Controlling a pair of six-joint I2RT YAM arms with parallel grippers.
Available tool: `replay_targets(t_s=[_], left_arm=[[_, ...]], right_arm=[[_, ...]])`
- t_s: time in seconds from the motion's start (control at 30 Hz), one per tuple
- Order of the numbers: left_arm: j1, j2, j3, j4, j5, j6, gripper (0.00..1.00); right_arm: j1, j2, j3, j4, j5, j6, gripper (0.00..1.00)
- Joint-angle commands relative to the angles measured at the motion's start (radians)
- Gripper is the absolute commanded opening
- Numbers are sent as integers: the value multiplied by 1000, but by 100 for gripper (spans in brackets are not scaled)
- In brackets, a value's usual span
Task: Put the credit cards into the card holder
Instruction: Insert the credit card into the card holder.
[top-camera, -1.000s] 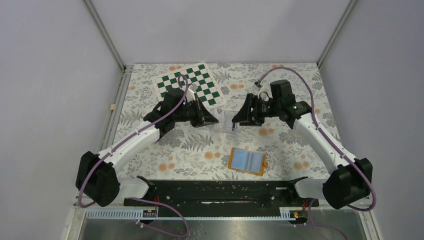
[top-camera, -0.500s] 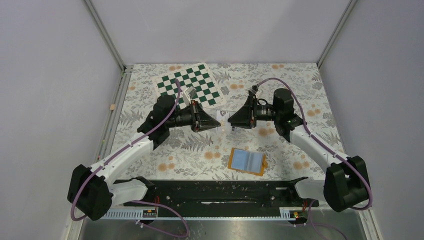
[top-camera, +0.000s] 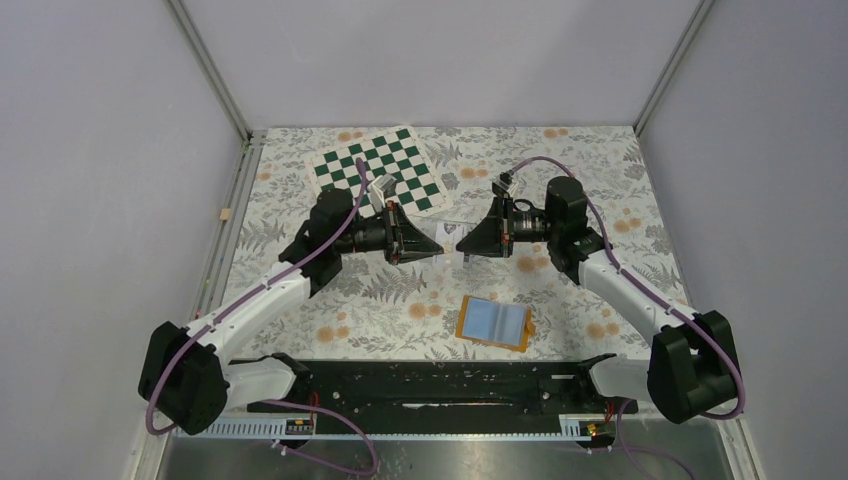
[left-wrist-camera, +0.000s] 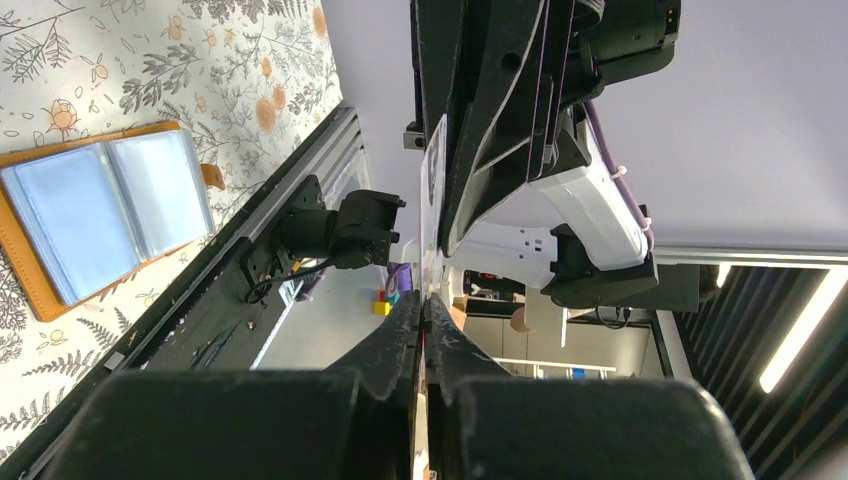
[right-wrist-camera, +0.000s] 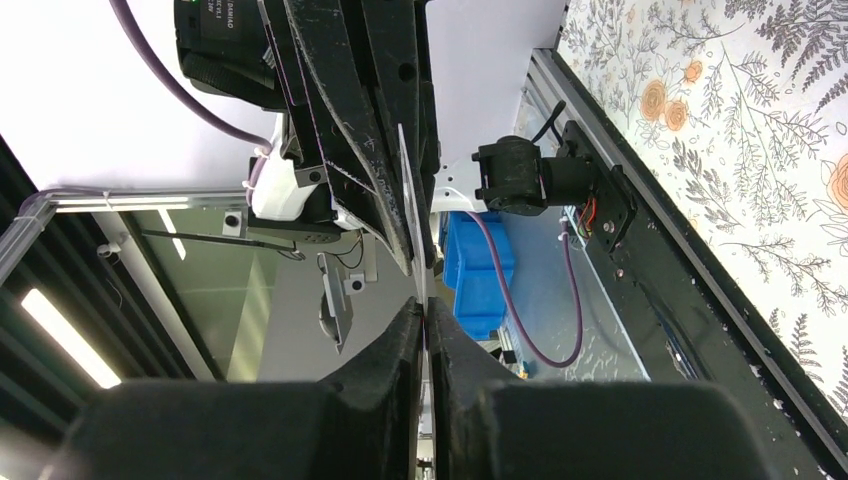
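One credit card (top-camera: 449, 233), white and thin, hangs above the table between both grippers. My left gripper (top-camera: 437, 250) is shut on its left end and my right gripper (top-camera: 463, 244) is shut on its right end. The left wrist view shows the card (left-wrist-camera: 431, 205) edge-on, rising from my left gripper (left-wrist-camera: 424, 306) into the opposite fingers. In the right wrist view the card (right-wrist-camera: 414, 235) runs the same way out of my right gripper (right-wrist-camera: 425, 312). The card holder (top-camera: 494, 322) lies open on the table nearer the arm bases, orange outside and light blue inside. It also shows in the left wrist view as the card holder (left-wrist-camera: 100, 215).
A green and white chessboard (top-camera: 375, 170) lies at the back left of the floral tablecloth (top-camera: 600, 160). A black rail (top-camera: 440, 385) runs along the near edge between the arm bases. Grey walls close in the table on three sides.
My right gripper has closed on the card's free end. Both grippers have drawn a little nearer to each other, and the left arm has swung slightly.
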Motion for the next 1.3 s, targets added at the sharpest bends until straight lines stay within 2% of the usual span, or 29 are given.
replay_targets(t_s=[0.0,0.17,0.4,0.53,0.57,0.7,0.8,0.93,1.07,1.27], left_arm=[[1,22,1,56,21,1,0],[1,34,-2,50,27,4,0],[0,42,-4,51,37,8,0],[0,50,-8,53,46,12,0],[0,52,-8,52,48,14,3],[2,47,-8,24,36,40,30],[3,29,-5,-53,-20,99,46],[5,16,-22,-125,-108,141,55],[6,24,-37,-234,-197,180,54],[-14,92,-89,-275,-251,206,47]], right_arm=[[26,6,22,41,-53,3,8],[34,20,26,38,-51,0,8],[50,52,33,58,-47,7,14],[51,62,33,62,-40,6,2],[51,65,31,64,-40,5,0],[51,59,12,33,-24,-28,0],[49,38,-2,-117,19,-180,0],[46,-10,7,-504,166,-498,0],[37,-89,-42,-719,353,-681,0],[17,-270,-231,-755,540,-687,0]])
